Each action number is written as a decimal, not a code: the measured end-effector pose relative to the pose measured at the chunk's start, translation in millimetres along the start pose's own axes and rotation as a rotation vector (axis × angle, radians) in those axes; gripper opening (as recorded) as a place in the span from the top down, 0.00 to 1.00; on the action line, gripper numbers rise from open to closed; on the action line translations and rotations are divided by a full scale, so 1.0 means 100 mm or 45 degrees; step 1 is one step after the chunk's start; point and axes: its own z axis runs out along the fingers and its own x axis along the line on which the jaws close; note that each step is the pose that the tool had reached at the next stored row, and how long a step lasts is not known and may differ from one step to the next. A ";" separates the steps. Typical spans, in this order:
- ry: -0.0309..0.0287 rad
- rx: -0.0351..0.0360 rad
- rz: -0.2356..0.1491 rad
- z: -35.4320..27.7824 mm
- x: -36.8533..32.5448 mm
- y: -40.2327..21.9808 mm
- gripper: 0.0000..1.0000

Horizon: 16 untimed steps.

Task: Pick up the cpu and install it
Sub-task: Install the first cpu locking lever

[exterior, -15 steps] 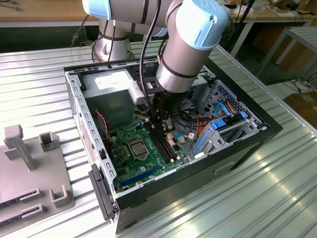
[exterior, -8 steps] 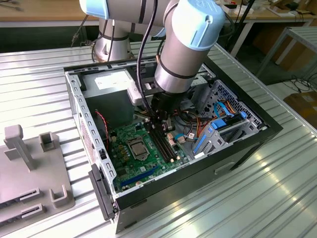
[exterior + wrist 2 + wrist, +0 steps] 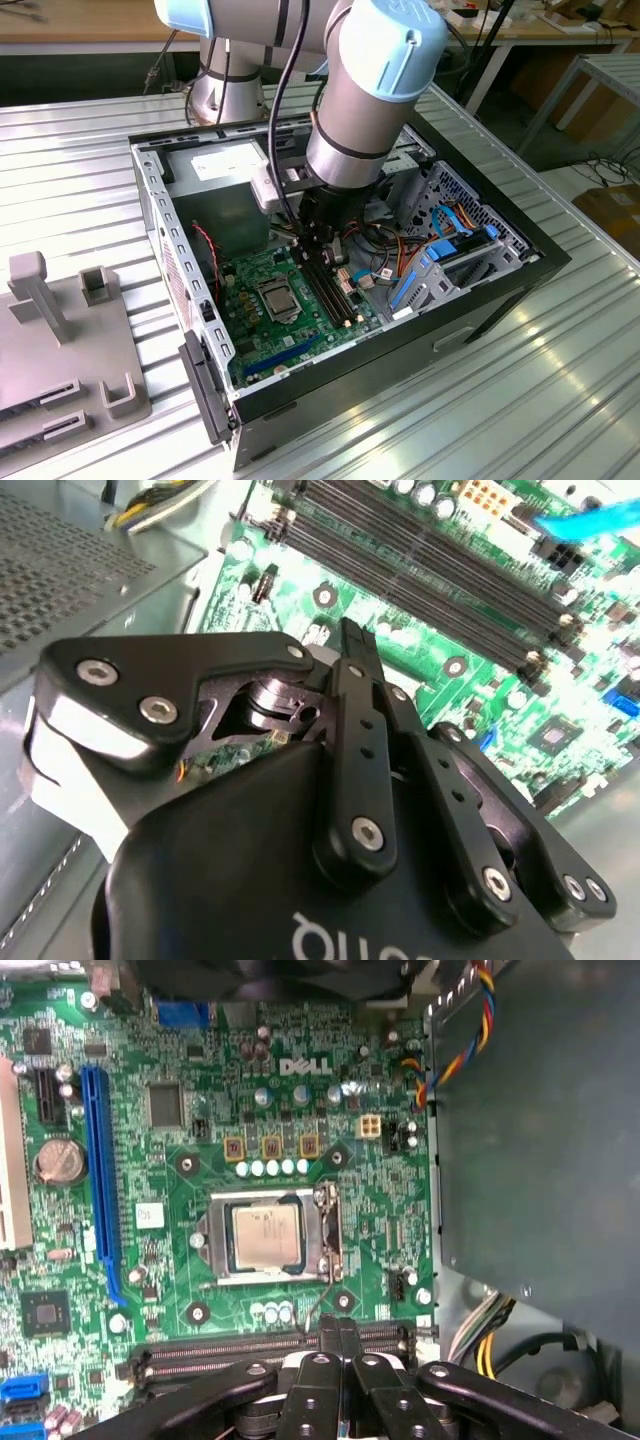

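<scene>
Sitting in the metal-framed socket (image 3: pixel 270 1237) at the centre of the first wrist view, the cpu (image 3: pixel 266 1237) shows its silver-grey top, with the green motherboard (image 3: pixel 200 1140) around it; the exterior view shows the same chip (image 3: pixel 278 297) as a small square low in the open computer case (image 3: pixel 500 290) on the ribbed worktop (image 3: pixel 80 160). First wrist view adds a blue expansion slot (image 3: pixel 100 1170) and a round coin battery (image 3: pixel 58 1160). Second wrist view shows the long black memory slots (image 3: pixel 430 590) in the upper part of the frame. Hand (image 3: pixel 339 1332): black fingers pressed together, closed, holding nothing, poised over the memory slots (image 3: pixel 270 1350) just beside the socket. Exterior view places the hand (image 3: pixel 318 250) above the board, right of the chip. Grey fixture (image 3: pixel 60 330) at left frame.
</scene>
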 end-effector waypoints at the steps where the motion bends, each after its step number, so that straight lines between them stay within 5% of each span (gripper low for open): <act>1: 0.0001 0.0002 0.000 -0.003 -0.001 0.014 0.89; 4: 0.0074 0.0007 0.000 -0.036 -0.004 0.021 0.89; 6: 0.0212 0.0014 -0.001 -0.054 -0.004 0.041 0.89; 16: 0.0230 0.0150 -0.022 -0.051 0.041 0.081 0.89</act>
